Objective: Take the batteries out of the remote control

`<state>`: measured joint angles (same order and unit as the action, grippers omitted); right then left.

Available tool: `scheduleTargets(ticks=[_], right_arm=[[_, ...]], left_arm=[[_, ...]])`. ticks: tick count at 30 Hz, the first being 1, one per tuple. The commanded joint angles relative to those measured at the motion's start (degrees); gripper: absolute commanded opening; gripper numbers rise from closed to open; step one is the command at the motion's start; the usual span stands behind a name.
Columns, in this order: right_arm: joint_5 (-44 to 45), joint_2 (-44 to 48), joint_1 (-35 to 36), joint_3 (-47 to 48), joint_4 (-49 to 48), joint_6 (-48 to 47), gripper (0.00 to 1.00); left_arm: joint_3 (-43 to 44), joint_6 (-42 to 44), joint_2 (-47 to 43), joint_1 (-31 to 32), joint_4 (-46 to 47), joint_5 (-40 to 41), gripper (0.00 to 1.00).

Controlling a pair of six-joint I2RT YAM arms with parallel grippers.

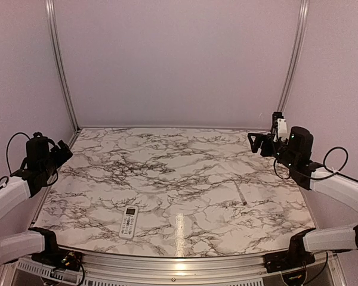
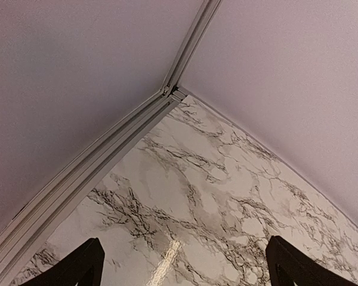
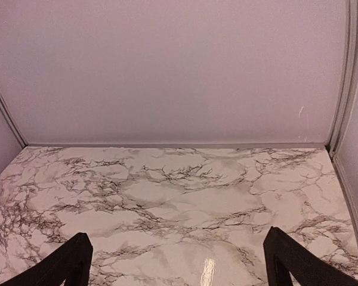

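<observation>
The white remote control lies face up, buttons showing, near the front edge of the marble table, left of centre. No batteries are in view. My left gripper is raised over the table's left edge, open and empty; its wrist view shows both fingertips wide apart over bare marble. My right gripper is raised over the far right of the table, open and empty, its fingertips spread in its wrist view. The remote shows in neither wrist view.
A thin pale strip lies on the right part of the table. Pale walls with metal corner posts close the back and sides. A metal rail runs along the front edge.
</observation>
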<state>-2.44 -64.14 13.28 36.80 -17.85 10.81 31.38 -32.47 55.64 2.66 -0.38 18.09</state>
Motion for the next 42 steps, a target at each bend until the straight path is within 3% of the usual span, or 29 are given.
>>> scheduleTargets(ticks=[1, 10, 25, 31, 42], right_arm=[[-11.91, 1.34, 0.17, -1.19, 3.33, 2.57, 0.98], [-14.06, 3.66, 0.82, -0.84, 13.71, 8.10, 0.98], [-11.72, 19.68, 2.64, -6.37, 23.68, 11.97, 0.98], [-10.59, 23.73, 2.69, -8.25, 25.30, 13.38, 0.98], [-8.67, 22.81, 2.71, -9.06, 26.37, 12.71, 0.98]], left_arm=[[-2.07, -0.88, -7.31, 3.17, -2.68, -4.41, 0.99], [-4.34, -1.87, -13.18, 14.94, -7.56, -4.89, 0.99], [-9.13, -5.92, -15.60, 25.38, -12.55, -11.34, 0.98], [-7.61, -7.83, -11.58, 34.67, -13.97, -7.13, 0.96], [-1.89, -11.10, 6.90, 52.23, -14.18, 1.51, 0.95]])
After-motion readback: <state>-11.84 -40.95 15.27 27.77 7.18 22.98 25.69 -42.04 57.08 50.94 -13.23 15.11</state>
